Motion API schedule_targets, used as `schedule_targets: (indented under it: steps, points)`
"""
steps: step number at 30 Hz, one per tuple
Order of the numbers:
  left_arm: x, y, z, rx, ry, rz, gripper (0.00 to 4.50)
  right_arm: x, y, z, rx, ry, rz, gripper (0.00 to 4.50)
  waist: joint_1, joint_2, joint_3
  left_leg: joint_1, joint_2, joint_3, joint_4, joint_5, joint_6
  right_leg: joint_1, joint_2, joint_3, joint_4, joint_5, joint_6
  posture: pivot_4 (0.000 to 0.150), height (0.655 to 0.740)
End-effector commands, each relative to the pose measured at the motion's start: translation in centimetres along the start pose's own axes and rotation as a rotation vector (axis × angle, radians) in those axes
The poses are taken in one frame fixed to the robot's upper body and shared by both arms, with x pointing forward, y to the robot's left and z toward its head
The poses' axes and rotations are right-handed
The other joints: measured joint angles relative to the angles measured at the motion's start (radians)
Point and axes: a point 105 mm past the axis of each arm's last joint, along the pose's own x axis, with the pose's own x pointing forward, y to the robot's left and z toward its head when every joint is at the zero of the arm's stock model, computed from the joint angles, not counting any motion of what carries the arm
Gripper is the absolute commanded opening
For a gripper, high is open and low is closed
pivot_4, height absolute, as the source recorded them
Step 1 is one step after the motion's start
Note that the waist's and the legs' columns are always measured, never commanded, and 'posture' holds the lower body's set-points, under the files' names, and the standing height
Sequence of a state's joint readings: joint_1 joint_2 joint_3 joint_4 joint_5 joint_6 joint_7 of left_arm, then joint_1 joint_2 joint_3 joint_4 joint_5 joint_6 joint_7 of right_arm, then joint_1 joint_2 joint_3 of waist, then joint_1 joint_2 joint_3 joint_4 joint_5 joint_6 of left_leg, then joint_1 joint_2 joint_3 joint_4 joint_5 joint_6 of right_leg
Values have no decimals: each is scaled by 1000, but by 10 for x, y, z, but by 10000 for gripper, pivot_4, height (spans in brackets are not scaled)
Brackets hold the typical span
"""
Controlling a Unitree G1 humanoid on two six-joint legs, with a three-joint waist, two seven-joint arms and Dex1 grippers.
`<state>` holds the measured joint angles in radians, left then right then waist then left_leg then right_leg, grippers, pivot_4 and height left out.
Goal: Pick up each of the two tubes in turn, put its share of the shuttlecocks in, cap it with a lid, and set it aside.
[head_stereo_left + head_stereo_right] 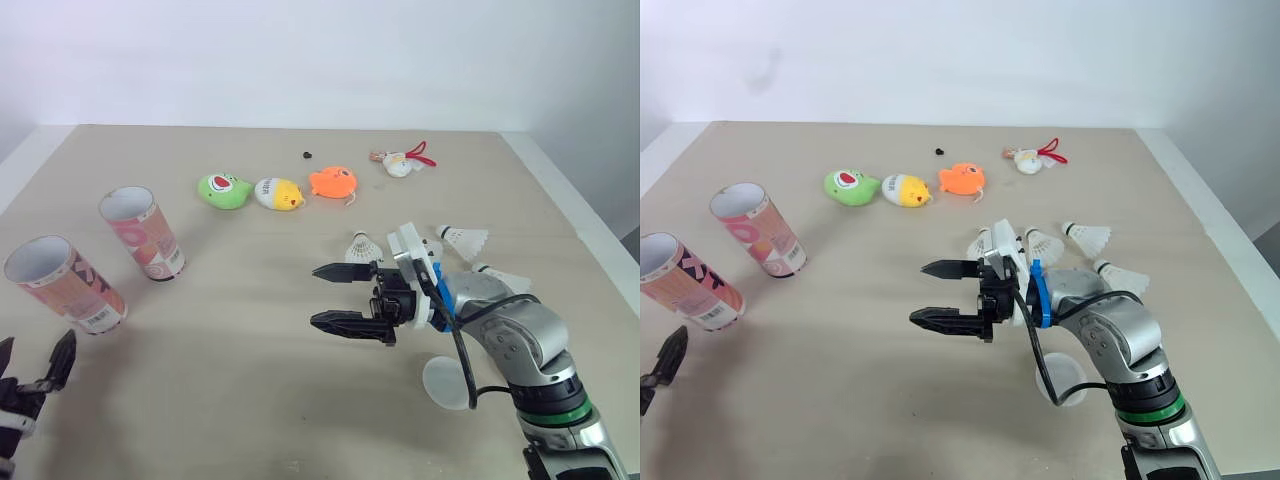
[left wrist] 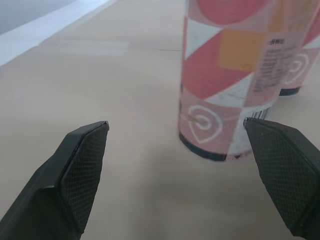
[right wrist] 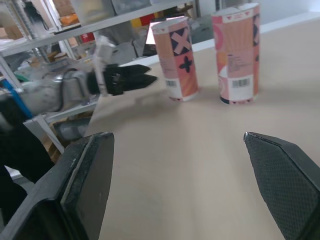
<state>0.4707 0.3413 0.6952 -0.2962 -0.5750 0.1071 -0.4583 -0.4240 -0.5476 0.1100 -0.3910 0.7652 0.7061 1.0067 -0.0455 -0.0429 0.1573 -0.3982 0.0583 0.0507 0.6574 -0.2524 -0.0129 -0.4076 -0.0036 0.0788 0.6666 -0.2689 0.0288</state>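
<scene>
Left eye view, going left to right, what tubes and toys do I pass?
near tube → far tube → green toy → yellow-and-white toy → orange toy → white toy with red cord

left gripper (image 1: 33, 368) low, jaws apart | right gripper (image 1: 316, 296) jaws apart, seemingly pointing left

Fine print on the tube (image 2: 225, 75) — unreadable.

I see two pink patterned tubes standing upright and uncapped at the left, the nearer tube (image 1: 65, 283) close to the farther tube (image 1: 142, 232) but not touching. Four white shuttlecocks (image 1: 1087, 236) lie loose at the right. One white lid (image 1: 1060, 380) lies flat, nearer the robot than they are.
</scene>
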Motion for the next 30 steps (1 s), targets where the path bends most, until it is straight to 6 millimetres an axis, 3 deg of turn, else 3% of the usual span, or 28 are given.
schedule_targets:
  steps: [1,6,15,24,30]
  points:
    - [12,-7,3,22,7,-49,45000,-3,10,12,-29,-39,12,44431,0,0,0,0,0,0,0,0,0,0,0,0,0,0,0,1500,7400]
    - [24,-21,0,12,24,-133,45000,-7,15,16,-21,-47,17,44431,0,0,0,0,1,0,0,0,0,0,-1,0,0,0,0,1500,7400]
    - [38,1,3,34,15,-73,45000,-10,17,20,-9,-53,3,44431,0,0,0,0,2,0,0,0,0,0,0,-2,0,1,-1,1500,7400]
    - [68,-22,3,54,5,-169,45000,-14,19,25,5,-76,-15,44431,2,0,0,0,2,0,0,0,0,0,-1,-2,0,1,-1,1500,7400]
    - [77,-12,3,57,-5,-137,45000,-16,20,27,11,-82,-34,44431,0,0,0,0,3,0,0,0,0,0,-1,-2,0,1,-1,1500,7400]
